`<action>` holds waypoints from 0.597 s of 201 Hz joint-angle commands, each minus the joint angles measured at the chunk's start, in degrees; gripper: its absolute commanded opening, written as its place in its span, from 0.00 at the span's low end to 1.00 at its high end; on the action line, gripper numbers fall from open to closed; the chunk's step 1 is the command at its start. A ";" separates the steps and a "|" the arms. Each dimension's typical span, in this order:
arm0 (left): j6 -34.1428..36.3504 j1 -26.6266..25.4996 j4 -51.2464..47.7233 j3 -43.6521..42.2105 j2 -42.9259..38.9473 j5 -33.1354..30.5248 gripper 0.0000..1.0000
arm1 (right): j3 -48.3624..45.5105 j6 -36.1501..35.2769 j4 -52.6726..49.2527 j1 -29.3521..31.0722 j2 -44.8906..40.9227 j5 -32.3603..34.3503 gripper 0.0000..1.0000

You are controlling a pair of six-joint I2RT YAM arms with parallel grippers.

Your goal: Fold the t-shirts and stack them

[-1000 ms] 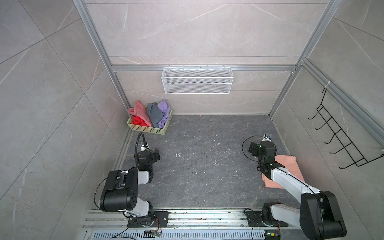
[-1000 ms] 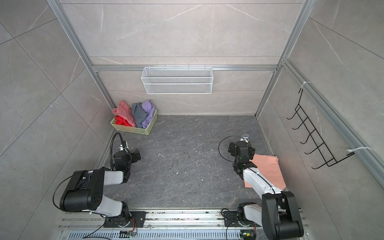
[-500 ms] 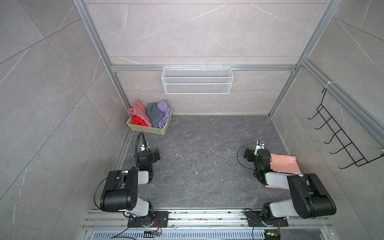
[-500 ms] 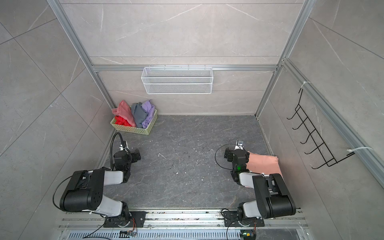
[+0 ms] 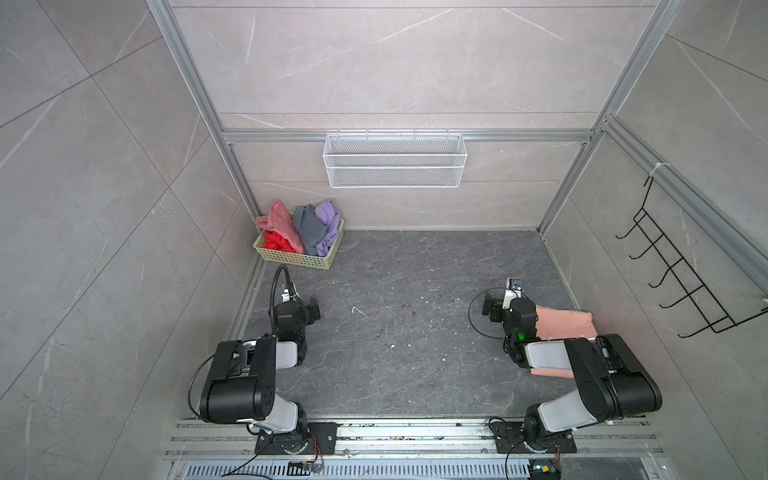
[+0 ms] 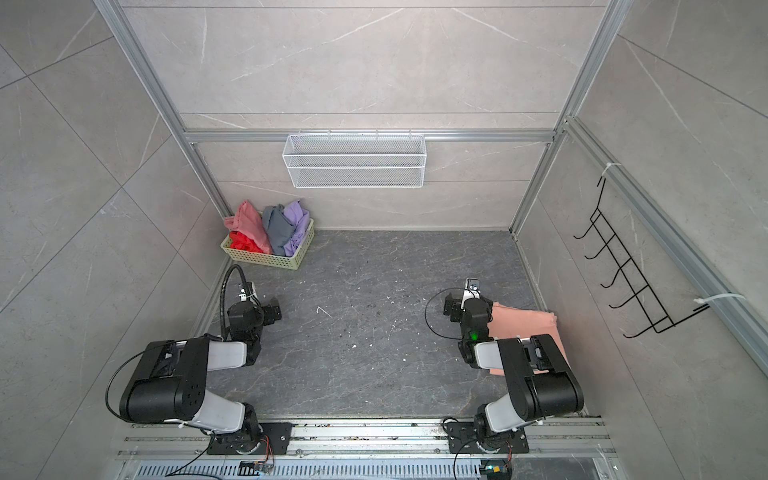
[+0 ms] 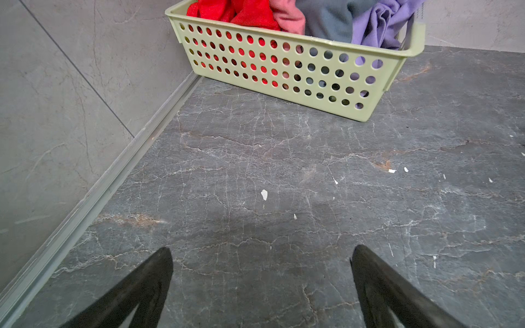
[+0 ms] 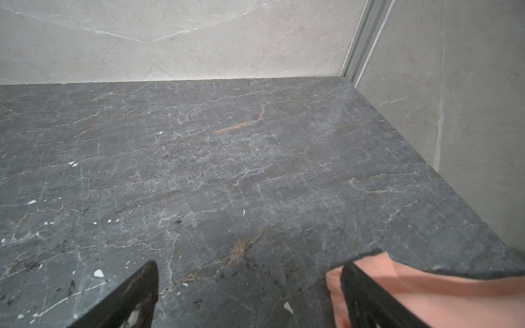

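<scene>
T-shirts (image 5: pixel 309 232) in pink, red, grey and lavender lay bunched in the basket (image 5: pixel 297 261) at the desk's (image 5: pixel 407 340) far left corner. A peach t-shirt (image 5: pixel 561 326) lay flat by the right wall. My left gripper (image 7: pixel 261 252) and right gripper (image 8: pixel 247 265) stood spread apart, empty, the right just beside the peach t-shirt's edge.

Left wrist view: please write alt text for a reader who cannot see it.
A pale green basket holding crumpled red, pink, grey and lavender shirts stands on a dark stone table by the wall. The left gripper is open and empty, short of it.
</scene>
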 commanded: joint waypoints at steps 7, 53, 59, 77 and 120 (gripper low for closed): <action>-0.92 -0.10 2.86 0.23 0.23 0.36 1.00 | 0.56 -0.68 0.96 0.20 0.19 0.02 1.00; -0.88 -0.06 2.89 0.11 0.09 0.40 1.00 | 0.05 -0.93 1.40 0.20 -0.29 -0.18 1.00; -0.88 -0.10 2.86 0.14 0.05 0.37 1.00 | 0.03 -1.10 1.61 0.20 -0.27 -0.30 1.00; -0.89 -0.06 2.83 0.14 0.05 0.39 1.00 | 0.11 -1.14 1.40 0.28 -0.27 -0.23 1.00; -0.88 -0.10 2.93 0.04 0.05 0.35 1.00 | 0.38 -1.06 1.05 0.30 -0.17 -0.14 1.00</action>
